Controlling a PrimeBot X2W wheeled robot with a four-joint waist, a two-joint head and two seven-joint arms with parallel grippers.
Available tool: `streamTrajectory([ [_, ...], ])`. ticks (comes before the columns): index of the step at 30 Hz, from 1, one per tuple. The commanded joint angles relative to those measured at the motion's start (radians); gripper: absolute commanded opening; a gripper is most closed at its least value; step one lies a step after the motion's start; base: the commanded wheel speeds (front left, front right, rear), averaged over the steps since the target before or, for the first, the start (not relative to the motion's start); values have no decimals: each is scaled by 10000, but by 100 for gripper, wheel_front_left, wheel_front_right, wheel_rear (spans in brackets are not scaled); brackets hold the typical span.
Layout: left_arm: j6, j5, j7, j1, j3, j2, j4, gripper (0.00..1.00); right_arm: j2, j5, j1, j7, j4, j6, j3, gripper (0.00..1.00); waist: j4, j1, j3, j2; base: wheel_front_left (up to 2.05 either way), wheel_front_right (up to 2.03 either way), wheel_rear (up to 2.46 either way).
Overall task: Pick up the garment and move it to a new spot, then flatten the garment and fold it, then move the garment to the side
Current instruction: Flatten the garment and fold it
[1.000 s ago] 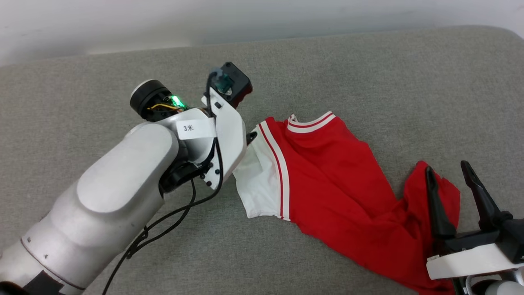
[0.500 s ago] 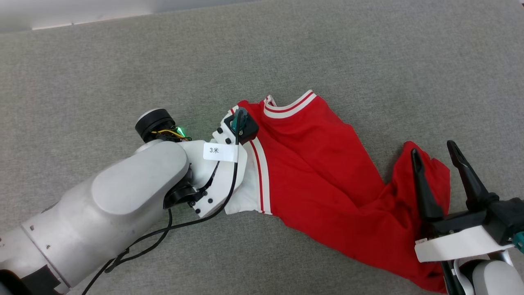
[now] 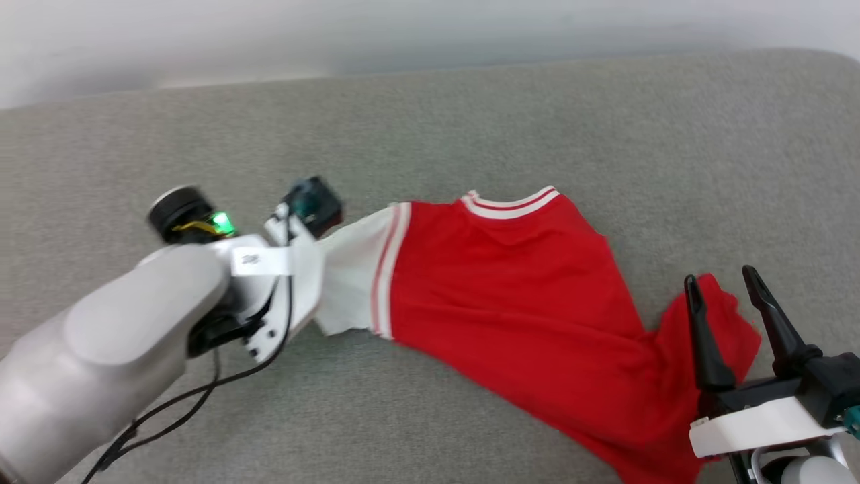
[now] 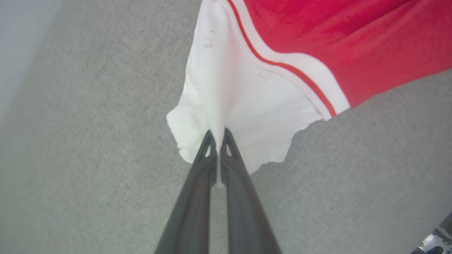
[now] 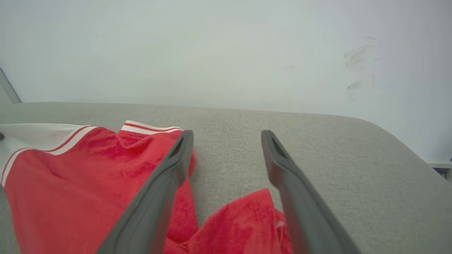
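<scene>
Where the white sleeve (image 4: 226,91) of the garment (image 3: 510,282) narrows to its hem, the left gripper (image 4: 217,135) is clenched on it. In the left wrist view both dark fingers press together, with a thin fold of white cloth pinched between them.

Item 1, garment: a red jersey T-shirt with a white short sleeve edged in red-and-white stripes and a striped collar (image 3: 510,202). It lies on a grey upholstered surface (image 3: 470,121), running slantwise in the head view from the left gripper at mid-left down to the lower right corner. The sleeve end is drawn out toward the left gripper. The red body is creased, and its lower end is bunched into a raised fold.

Item 2, left arm: a pale forearm (image 3: 114,336) enters from the lower left. It carries a white label (image 3: 252,261), a green light (image 3: 218,220) and a loose black cable (image 3: 201,390).

Item 3, right gripper (image 3: 719,274): the jaws are released and the fingers stand wide apart with nothing clamped between them. It is positioned at the garment's bunched red lower end. In the right wrist view the left-hand finger crosses red cloth, the right-hand finger stands just beside the raised red fold, and bare grey surface shows between the tips. Whether either finger touches the cloth cannot be told.

Item 4, backdrop: a pale wall (image 5: 212,53) beyond the surface, with dark scuff marks (image 5: 356,63).
</scene>
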Motion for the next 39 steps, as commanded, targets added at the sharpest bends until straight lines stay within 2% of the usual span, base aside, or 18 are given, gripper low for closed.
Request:
streamTrajectory([
  [1,26,-134,-143,426,39,347,75,0,34,-36,158,-38,6,-7,-37,100,346,-1,-331,0,0,0,0],
  [8,576,-646,-317,1936,17,1524,88,0,11,-1,428,5,56,-7,-42,100,451,-1,-501,0,0,0,0],
  [11,769,-926,-406,2515,14,1792,159,0,-19,18,455,34,53,-7,-81,100,422,-1,-529,0,0,0,0],
  [14,902,-1255,-578,3002,54,1790,243,0,-38,33,560,64,78,-7,-116,100,407,-1,-600,0,0,0,0],
  [15,973,-1281,-720,3068,90,1766,250,57,-37,32,586,73,84,-7,-114,100,403,-1,-636,0,0,0,0],
  [16,1049,-1290,-888,3130,140,1729,252,100,-37,33,612,81,96,-7,-122,100,403,-1,-682,0,0,0,0],
  [21,1267,-1277,-1544,3032,465,1711,63,100,-2,49,689,81,106,-7,-174,100,430,-1,-910,0,0,0,0],
  [24,1512,-1188,-2395,2973,822,1729,-283,100,-7,39,771,79,91,-7,-186,100,464,-1,-1135,0,0,0,0],
  [26,1825,-1069,-3173,3053,1109,1759,-498,100,-130,10,711,73,26,-7,-222,100,486,-1,-1265,0,0,0,0],
  [30,2756,-595,-4983,3386,1632,1696,-1003,100,-572,71,116,202,-212,-7,-302,100,591,-1,-1395,0,0,0,0],
  [33,3630,-393,-6341,3820,2027,1560,-1311,100,-1130,124,-483,481,-445,-7,-154,100,705,-1,-1404,0,0,0,0],
  [36,4519,-273,-7558,4374,2420,1407,-1544,100,-1994,358,-1297,1403,-559,-7,496,100,827,-1,-1363,0,0,0,0],
  [39,5287,-181,-8104,4940,3004,1172,-1782,100,-3053,934,-2200,2902,-573,-7,1623,100,960,-1,-1281,0,0,0,0],
])
